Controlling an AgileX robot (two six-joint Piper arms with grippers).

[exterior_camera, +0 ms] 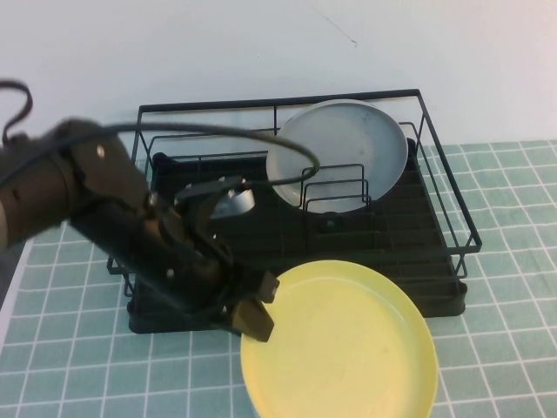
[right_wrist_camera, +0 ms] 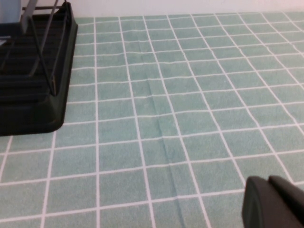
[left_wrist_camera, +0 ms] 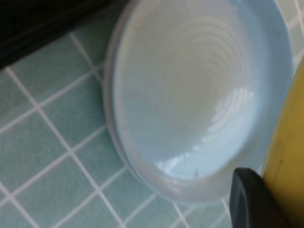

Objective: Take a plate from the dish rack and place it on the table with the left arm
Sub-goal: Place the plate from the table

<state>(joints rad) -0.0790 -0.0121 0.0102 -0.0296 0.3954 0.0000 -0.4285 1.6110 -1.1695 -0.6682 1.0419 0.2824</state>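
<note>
The yellow plate [exterior_camera: 339,344] is out of the dish rack [exterior_camera: 348,235] and lies roughly level over the green tiled table [exterior_camera: 496,348], just in front of the rack. My left gripper [exterior_camera: 258,305] is shut on its left rim. In the left wrist view one black finger [left_wrist_camera: 251,202] lies against the yellow rim [left_wrist_camera: 287,156]. I cannot tell whether the plate touches the table. My right gripper [right_wrist_camera: 275,202] shows only in the right wrist view, shut and empty, low over bare tiles to the right of the rack [right_wrist_camera: 33,85].
A pale grey plate [exterior_camera: 338,155] stands upright in the rack's back right dividers. A light blue plate [left_wrist_camera: 199,90] lies on the tiles under my left gripper, beside the yellow rim; it is hidden in the high view. The rack's front edge is close behind the yellow plate.
</note>
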